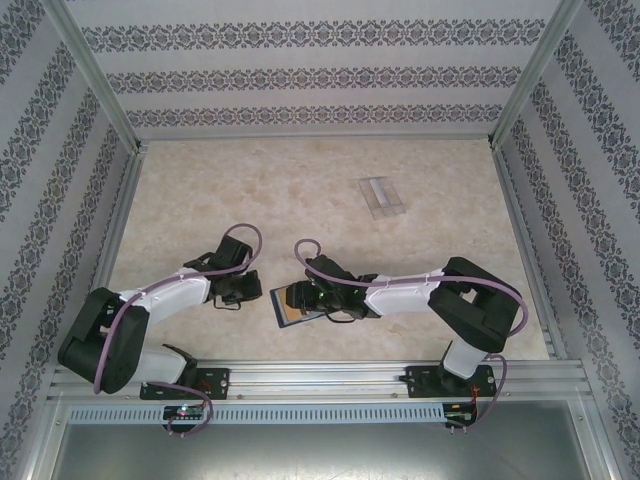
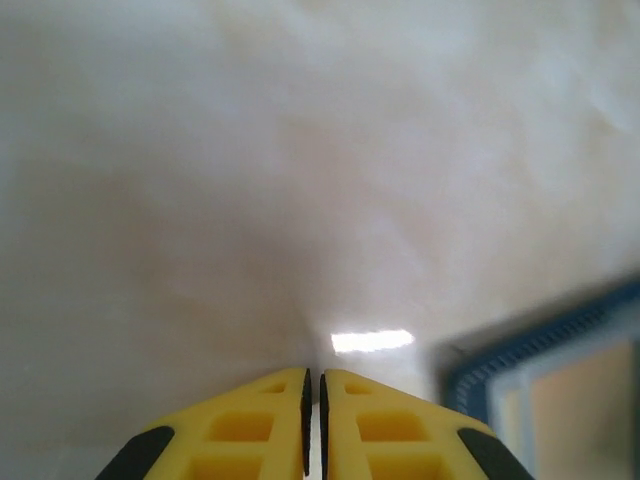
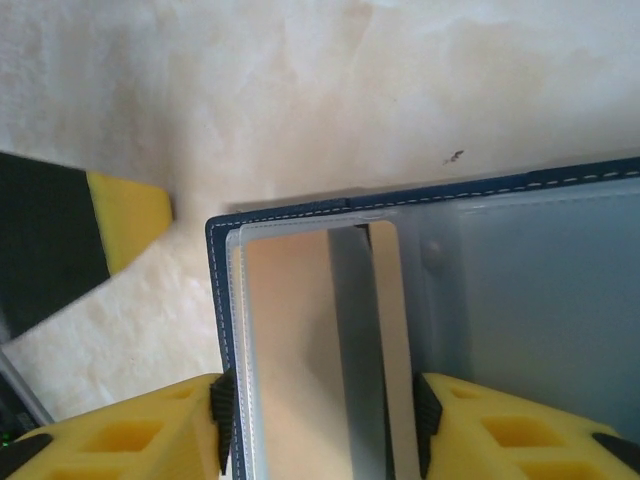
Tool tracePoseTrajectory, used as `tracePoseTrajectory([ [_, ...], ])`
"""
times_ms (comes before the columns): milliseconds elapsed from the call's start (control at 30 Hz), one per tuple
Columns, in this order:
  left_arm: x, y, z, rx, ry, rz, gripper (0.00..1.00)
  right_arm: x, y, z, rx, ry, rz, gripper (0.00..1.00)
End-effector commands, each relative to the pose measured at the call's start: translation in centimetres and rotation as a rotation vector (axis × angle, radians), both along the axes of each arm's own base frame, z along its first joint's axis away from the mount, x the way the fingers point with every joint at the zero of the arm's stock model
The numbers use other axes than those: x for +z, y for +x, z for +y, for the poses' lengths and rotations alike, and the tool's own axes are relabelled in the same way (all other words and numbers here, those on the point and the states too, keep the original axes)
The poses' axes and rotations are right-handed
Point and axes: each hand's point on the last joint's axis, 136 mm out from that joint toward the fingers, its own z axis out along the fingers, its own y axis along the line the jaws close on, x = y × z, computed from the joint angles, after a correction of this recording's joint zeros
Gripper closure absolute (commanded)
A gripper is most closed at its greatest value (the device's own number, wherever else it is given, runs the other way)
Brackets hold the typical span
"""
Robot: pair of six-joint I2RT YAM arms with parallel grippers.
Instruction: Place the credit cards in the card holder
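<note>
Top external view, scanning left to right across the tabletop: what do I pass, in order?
left gripper → card holder → transparent plastic case

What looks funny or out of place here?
Only the clear plastic case looks odd: it lies crooked and alone toward the back of the table, away from the open card holder.

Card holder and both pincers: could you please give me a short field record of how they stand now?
card holder: open, flat on the table near the arm bases
left pincer: shut, empty, beside the holder's corner
right pincer: open, straddling the holder's clear pocket
transparent case: toward back of table, apart
</note>
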Motion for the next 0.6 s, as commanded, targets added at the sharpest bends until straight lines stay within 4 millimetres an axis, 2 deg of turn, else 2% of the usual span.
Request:
tracePoseTrajectory([
  [0,0.4,-1.8,-2.5,-0.077,-0.113,0.031,0.85,-0.8,-0.8,-1.7,0.023,-0.129,-0.014,0.46],
  [133,1.3,-1.9,-1.6,-0.034,-0.094,-0.006,0.85,-0.7,-1.0,-2.3,0.045,-0.206,-0.038,0.44],
  [300,2.3,-1.4,1.2,0.103,-0.031,-0.042,0.88,-0.7,-1.7,-2.3,0.098,-0.365,-0.071,0.33],
  [567,2.3,-1.1,1.3,0.107,-0.047,-0.038,0.89,-0.8,-2.4,-1.8,0.188,-0.593,-0.138,0.31],
])
